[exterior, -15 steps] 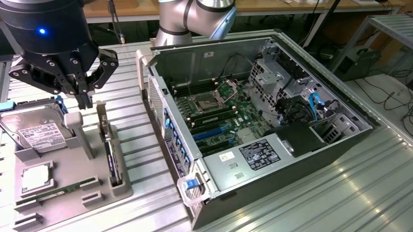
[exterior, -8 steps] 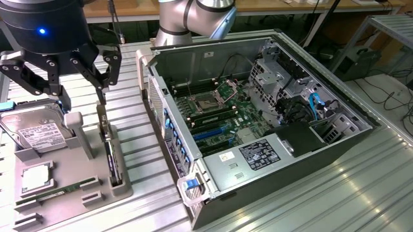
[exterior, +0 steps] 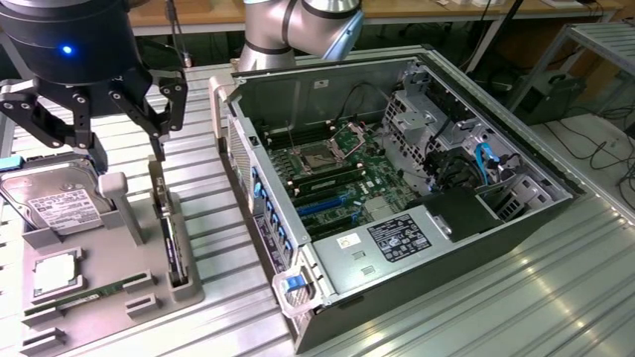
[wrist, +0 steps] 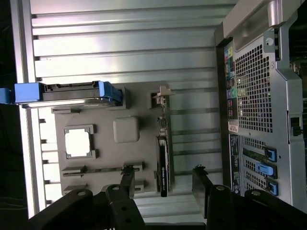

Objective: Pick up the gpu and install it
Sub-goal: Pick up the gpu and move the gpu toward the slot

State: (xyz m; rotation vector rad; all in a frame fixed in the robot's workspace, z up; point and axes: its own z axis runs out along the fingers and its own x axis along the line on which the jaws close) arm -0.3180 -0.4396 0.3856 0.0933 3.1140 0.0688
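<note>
One edge-on gpu [exterior: 171, 245] below spread claw [exterior: 123, 149]

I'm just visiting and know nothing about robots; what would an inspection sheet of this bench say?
Surface: ribbed metal table, grey tray on it.
Job's things: gpu standing on edge in the tray; open computer case beside it.
Clutter: hard drive, processor chip, memory stick in tray.
Grippers: gripper open, over the tray, holding nothing.
Cables: blue cable inside the case; loose cables beyond the table.
Surroundings: wooden bench behind.
</note>
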